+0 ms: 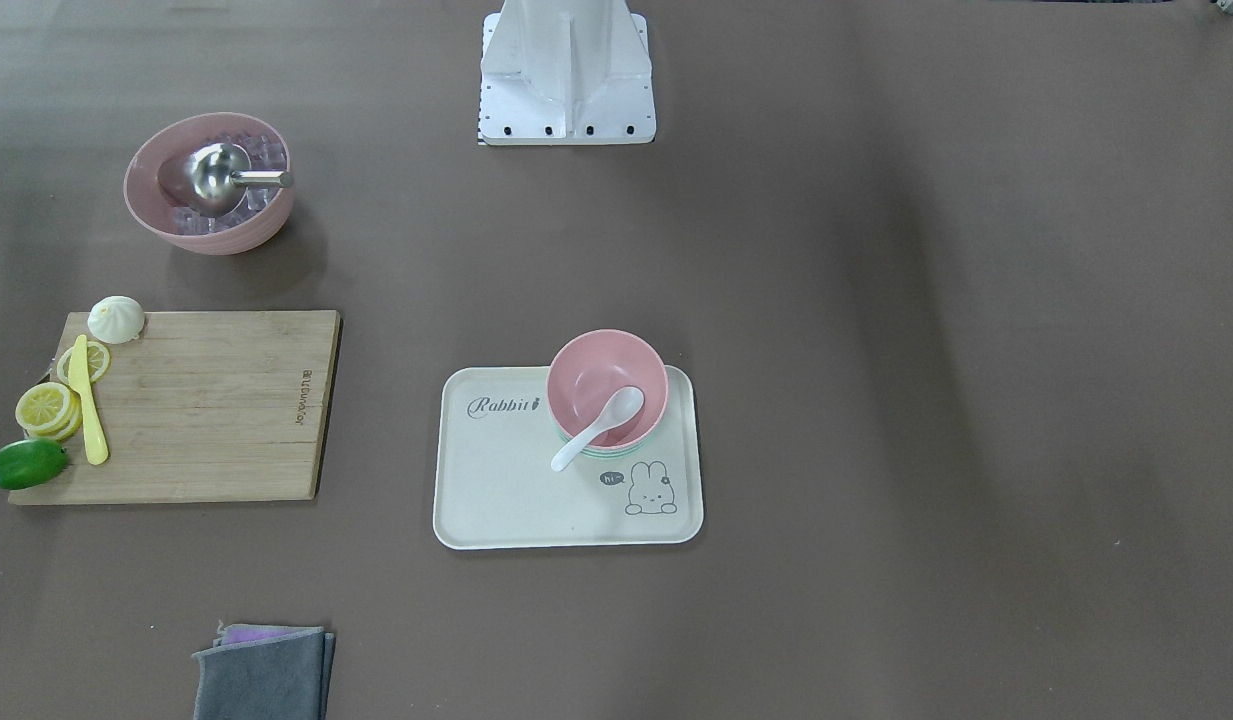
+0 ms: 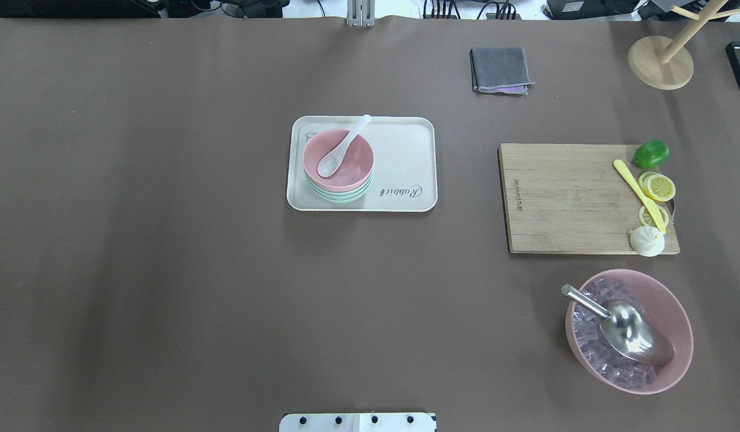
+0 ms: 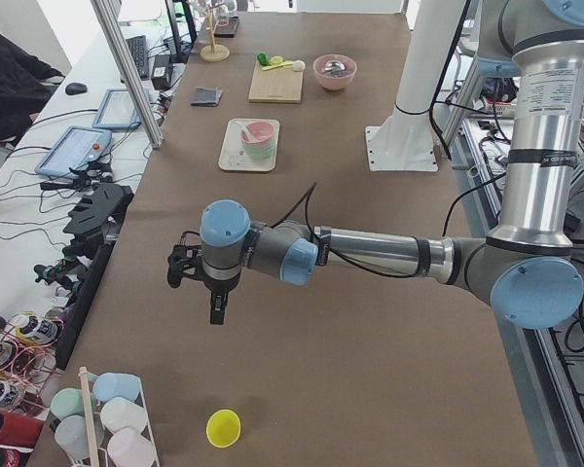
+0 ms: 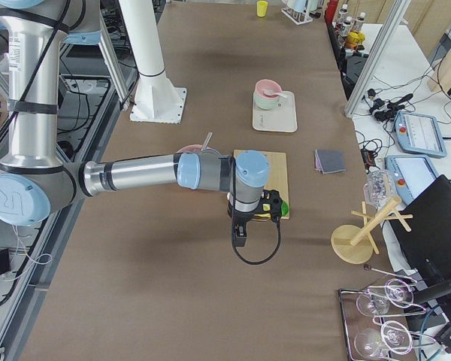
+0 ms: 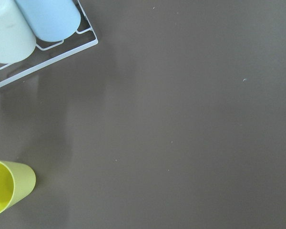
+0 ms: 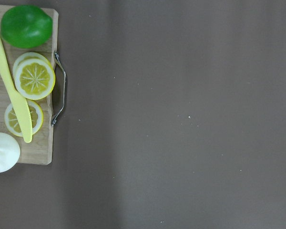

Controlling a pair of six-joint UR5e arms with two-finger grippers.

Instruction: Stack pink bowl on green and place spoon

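Nearest the front camera, a folded grey cloth (image 1: 264, 672) lies on the brown worktop (image 1: 876, 400); beyond it the round pink bowl (image 1: 606, 388) sits nested on the pale green ribbed bowl (image 2: 339, 195) on a cream tray (image 1: 506, 480), the white spoon (image 1: 598, 428) resting inside, handle over the rim. Well apart from the tray, the left hand (image 3: 216, 309) hangs near a yellow cup (image 3: 223, 427) and the right hand (image 4: 240, 237) by a wooden cutting board (image 4: 278, 173); whether either is spread or pressed together I cannot tell.

The left arm (image 3: 370, 255) reaches out level over the desk's (image 3: 370, 389) left end, and the left gripper (image 3: 217, 309) points straight down, above the surface. The right arm (image 4: 135, 174) does likewise at the right end, with the right gripper (image 4: 240, 235) pointing down. How the jaws stand is unclear.
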